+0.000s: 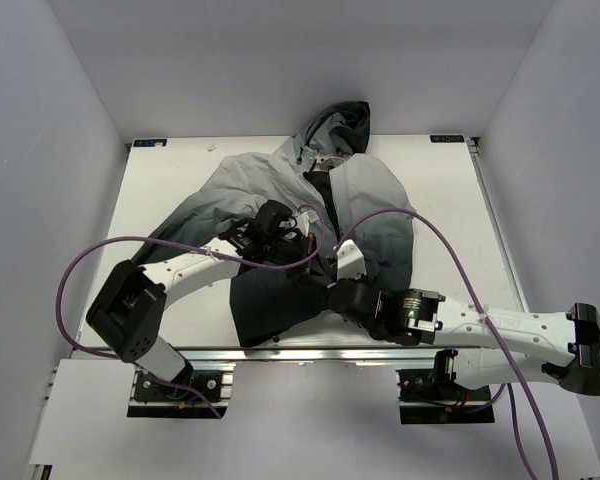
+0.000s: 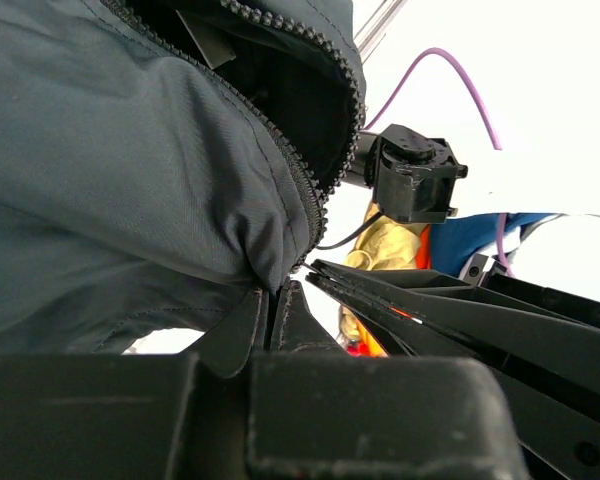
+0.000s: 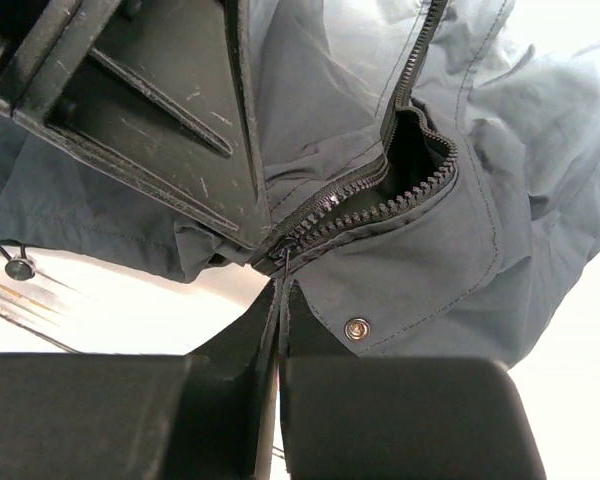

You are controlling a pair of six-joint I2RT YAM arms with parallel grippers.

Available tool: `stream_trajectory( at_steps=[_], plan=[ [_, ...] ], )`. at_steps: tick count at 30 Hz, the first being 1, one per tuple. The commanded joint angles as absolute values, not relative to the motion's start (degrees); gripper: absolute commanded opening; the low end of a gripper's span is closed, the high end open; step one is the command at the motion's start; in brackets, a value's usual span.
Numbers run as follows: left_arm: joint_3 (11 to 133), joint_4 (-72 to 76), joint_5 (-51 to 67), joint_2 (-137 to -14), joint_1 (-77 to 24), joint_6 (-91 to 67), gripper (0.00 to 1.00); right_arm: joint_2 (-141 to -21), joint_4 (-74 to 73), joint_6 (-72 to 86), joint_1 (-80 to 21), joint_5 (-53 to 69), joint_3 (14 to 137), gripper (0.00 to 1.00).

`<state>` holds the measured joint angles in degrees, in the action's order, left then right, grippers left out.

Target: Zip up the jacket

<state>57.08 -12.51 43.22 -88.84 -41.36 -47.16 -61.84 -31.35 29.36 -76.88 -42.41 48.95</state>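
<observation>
White bench [image 1: 160,185] holds the jacket [image 1: 365,205] centrally, hood toward the far edge; with left gripper [image 2: 276,300] and right gripper [image 3: 281,290] jaws pinched shut on fabric at the zipper [image 3: 350,195] foot, you should pull it taut and straight.

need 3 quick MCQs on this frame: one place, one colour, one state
1. On the jacket, the hood lies toward: A) the far edge of the table B) the arm bases C) the left wall.
2. The cables are: A) green B) purple C) white.
3. The zipper is: A) closed to the collar B) missing C) open, teeth parted.
Key: 1A, the hood sits at the top of the overhead view; 2B, purple loops show overhead; 3C, the right wrist view shows the two tooth rows apart.
</observation>
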Motion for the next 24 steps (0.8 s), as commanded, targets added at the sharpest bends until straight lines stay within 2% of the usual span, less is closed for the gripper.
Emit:
stream_trajectory(
  at_steps=[1,6,9,13,15,21,24],
  plan=[
    [58.89,-13.97,43.59,-87.89,-41.48,-44.83,0.00,-62.31,-27.34,27.95,-76.55,-42.72,48.60,0.00],
    [58.97,-14.15,44.38,-87.98,-41.48,-44.47,0.00,-62.32,-24.70,25.66,-76.38,-40.69,47.64,0.04],
    [58.89,-14.50,44.30,-87.89,-41.48,-44.21,0.00,-62.58,-24.26,25.14,-76.20,-40.43,47.37,0.12],
    [58.98,-14.41,44.73,-87.89,-41.48,-44.12,0.00,-62.93,-23.47,24.44,-76.11,-39.47,47.02,0.12],
    [58.89,-14.33,45.09,-87.89,-41.48,-44.12,0.00,-63.02,-22.59,24.17,-75.85,-39.64,46.67,0.12],
    [58.97,-14.59,45.53,-87.45,-41.48,-44.03,0.00,-64.25,-22.94,23.99,-75.23,-40.25,46.93,0.01],
    [59.15,-15.20,45.53,-87.19,-41.48,-43.77,0.00,-64.34,-23.64,25.05,-75.06,-42.62,47.02,0.00]
  ],
)
